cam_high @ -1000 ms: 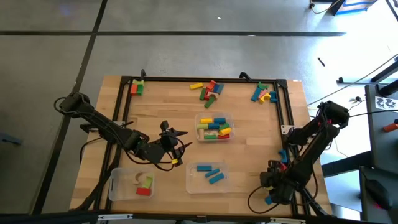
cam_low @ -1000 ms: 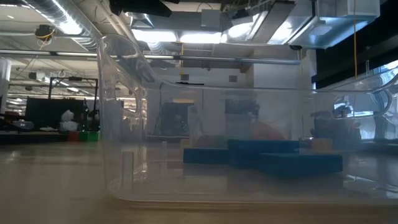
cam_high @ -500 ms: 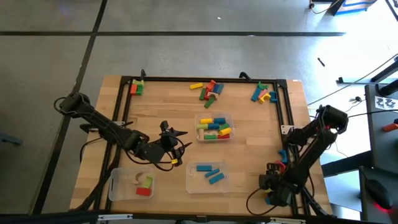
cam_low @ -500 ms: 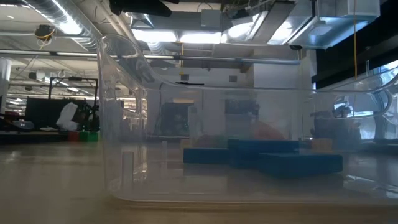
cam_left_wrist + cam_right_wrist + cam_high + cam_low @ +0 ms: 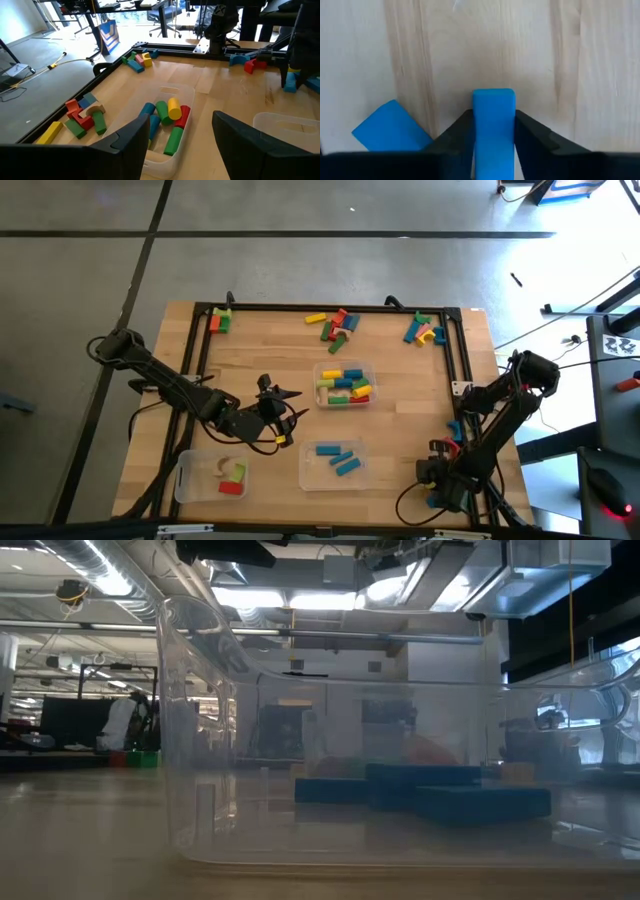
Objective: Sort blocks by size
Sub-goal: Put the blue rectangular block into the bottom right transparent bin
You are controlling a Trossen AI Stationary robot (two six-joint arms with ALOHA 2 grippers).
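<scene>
Right wrist view: a blue block (image 5: 493, 125) sits clamped between the right pincer's (image 5: 493, 145) fingers on the worktop (image 5: 485, 45), another blue block (image 5: 390, 126) just beside. The left pincer (image 5: 180, 145) hovers half open over the tray (image 5: 165, 150) of mixed blocks (image 5: 167, 117).

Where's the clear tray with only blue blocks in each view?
High: tray of blue blocks, near edge, centre.
Low: fills the frame, wall, blue blocks inside.
Left wrist: rim, beyond the left claw.
Right wrist: not in it.
Shared landmark: mixed-colour tray beside it.
</scene>
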